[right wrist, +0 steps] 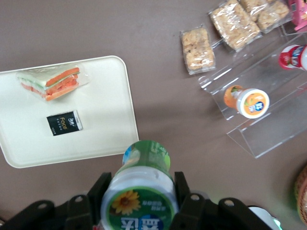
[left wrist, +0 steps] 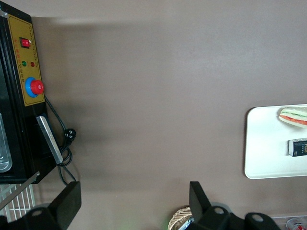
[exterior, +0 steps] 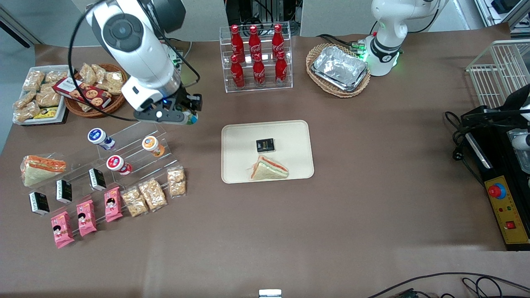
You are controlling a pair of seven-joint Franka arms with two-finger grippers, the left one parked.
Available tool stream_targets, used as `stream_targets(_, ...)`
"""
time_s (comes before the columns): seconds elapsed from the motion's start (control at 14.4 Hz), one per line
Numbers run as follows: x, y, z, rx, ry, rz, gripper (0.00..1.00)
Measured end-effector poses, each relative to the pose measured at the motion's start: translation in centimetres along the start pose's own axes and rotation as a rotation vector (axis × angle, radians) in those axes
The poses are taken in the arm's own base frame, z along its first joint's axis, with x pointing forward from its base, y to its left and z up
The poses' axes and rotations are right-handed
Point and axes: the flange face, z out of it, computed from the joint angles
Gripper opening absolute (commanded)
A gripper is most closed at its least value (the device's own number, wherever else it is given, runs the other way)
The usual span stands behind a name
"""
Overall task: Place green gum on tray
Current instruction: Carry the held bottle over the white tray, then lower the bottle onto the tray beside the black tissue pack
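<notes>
The gripper (right wrist: pixel 139 201) is clamping the green gum (right wrist: pixel 140 184) between its two fingers, jaws closed on the bottle's sides. Gripper (exterior: pixel 188 114) and bottle are hanging above the bare table, near the tray (exterior: pixel 236 136) and toward the working arm's end from it (not yet over its rim). The tray (right wrist: pixel 110 120) is carrying a wrapped sandwich (right wrist: pixel 52 81) and a small black packet (right wrist: pixel 64 123)
</notes>
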Motion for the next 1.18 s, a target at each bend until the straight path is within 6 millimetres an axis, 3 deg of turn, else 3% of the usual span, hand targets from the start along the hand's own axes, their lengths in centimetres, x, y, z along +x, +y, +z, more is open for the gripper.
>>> stream_targets(0.28,1.5,-2.1,3.9,0.032,-0.005,0.016,0.08)
stream_targets(0.55,2.0,-4.2,10.0,0.056,-0.016,0.022,0.08)
stream_targets(1.18,2.2,-5.8,23.5,0.095,-0.026,-0.005,0.08)
